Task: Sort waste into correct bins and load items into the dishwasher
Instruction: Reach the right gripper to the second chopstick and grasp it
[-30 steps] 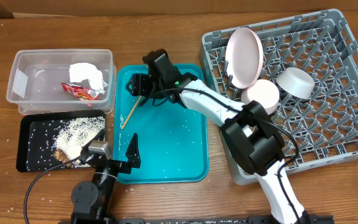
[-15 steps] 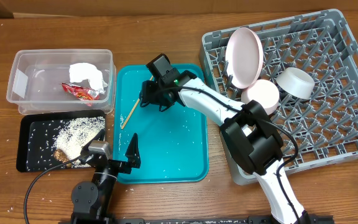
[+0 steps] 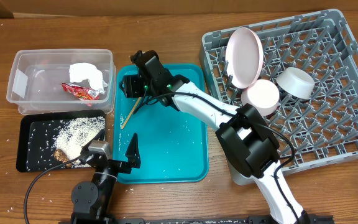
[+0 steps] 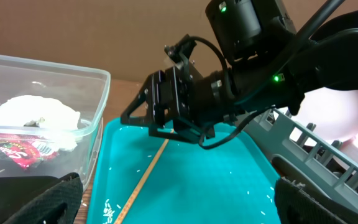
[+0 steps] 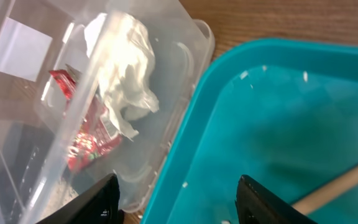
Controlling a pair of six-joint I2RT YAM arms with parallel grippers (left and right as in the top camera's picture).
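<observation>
One wooden chopstick [image 3: 131,112] lies on the teal tray [image 3: 179,155], near its left edge. My right gripper [image 3: 131,86] is open and empty above the chopstick's far end, at the tray's far-left corner next to the clear tub [image 3: 23,93]. In the right wrist view [image 5: 176,199] the chopstick [image 5: 337,186] lies just right of the jaws. The tub holds the napkin [image 3: 87,74] and red wrapper [image 3: 79,91]. The black tray [image 3: 30,158] holds rice [image 3: 79,134]. My left gripper [image 3: 114,155] is open and empty at the tray's near edge. The plate [image 3: 244,57] and two bowls [image 3: 261,96] [image 3: 295,82] stand in the grey rack [image 3: 334,124].
A few rice grains [image 4: 114,208] lie scattered on the teal tray. In the left wrist view the chopstick [image 4: 145,180] runs between my open jaws [image 4: 179,205], with the right gripper [image 4: 166,121] beyond it. The tub's wall stands close to the right gripper's left.
The right gripper has swung left toward the tub side of the teal tray. The chopstick and the left arm have not moved.
</observation>
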